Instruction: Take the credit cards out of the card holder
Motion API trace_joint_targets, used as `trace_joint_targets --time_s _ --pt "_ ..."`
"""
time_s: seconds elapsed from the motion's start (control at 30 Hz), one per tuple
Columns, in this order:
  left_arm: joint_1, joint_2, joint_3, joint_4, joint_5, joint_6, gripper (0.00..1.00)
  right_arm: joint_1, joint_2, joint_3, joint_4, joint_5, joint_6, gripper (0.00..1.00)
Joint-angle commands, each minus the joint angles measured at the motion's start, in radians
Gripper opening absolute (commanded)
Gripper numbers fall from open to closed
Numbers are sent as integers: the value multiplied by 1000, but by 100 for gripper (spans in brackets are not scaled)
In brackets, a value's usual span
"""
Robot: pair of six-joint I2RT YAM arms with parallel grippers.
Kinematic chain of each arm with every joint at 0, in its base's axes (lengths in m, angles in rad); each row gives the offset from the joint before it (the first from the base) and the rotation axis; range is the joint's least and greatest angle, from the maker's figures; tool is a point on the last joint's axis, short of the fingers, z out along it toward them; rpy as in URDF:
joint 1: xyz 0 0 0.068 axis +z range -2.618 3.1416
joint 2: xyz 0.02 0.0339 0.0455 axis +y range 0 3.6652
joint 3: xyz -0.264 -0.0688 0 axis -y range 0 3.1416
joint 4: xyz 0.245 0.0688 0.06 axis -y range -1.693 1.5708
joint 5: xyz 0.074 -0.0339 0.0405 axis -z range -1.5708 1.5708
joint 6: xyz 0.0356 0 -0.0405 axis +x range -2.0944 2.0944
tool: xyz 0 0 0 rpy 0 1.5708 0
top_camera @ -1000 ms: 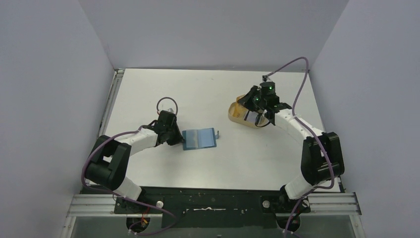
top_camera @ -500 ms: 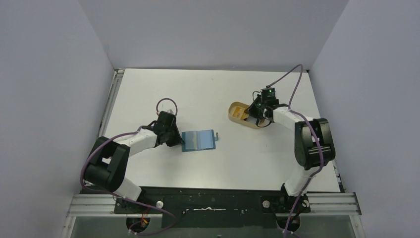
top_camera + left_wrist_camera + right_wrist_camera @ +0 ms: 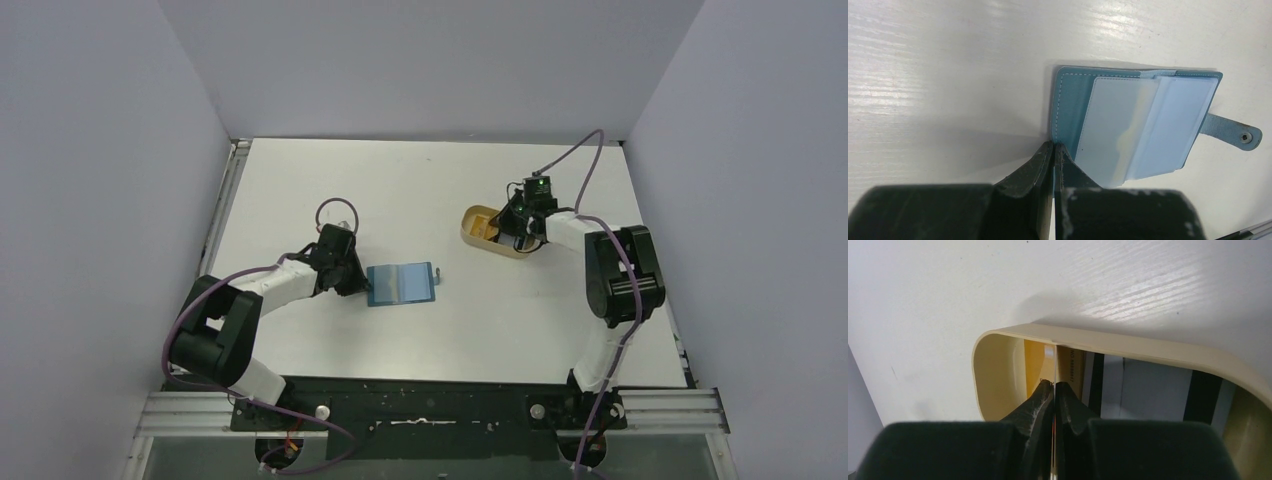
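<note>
Right gripper (image 3: 1054,385) is clamped on a yellow card (image 3: 1044,364), edge-on inside the far-right tray (image 3: 1128,346).
Left gripper (image 3: 1054,147) pinches the open card holder (image 3: 1073,100) at its left edge, left of centre. The cards look thin, stiff and slick, so edge grips suit them.

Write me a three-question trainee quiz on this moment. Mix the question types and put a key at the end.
1. True or false: the card holder, pinched at one edge by the left gripper, lies folded shut.
2. Where is the white card with black bands? A) inside the card holder. B) in the tan tray. C) in the left gripper.
3. Fill in: the right gripper, fingertips inside the tray, is shut on a thin ____ seen edge-on.

Key: 1 false, it lies open. 2 B. 3 credit card.
</note>
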Motion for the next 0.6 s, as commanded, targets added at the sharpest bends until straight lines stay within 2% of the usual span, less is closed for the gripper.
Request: trace_joint_targets --time_s 0.0,0.5,0.57 --pt "-7 7 28 -41 -13 25 0 6 21 55 67 5 -7 0" --pt "-7 12 20 -38 -13 25 0 85 74 126 55 29 -5 0" --pt "-6 9 18 -38 -12 25 0 91 76 133 47 32 -9 7"
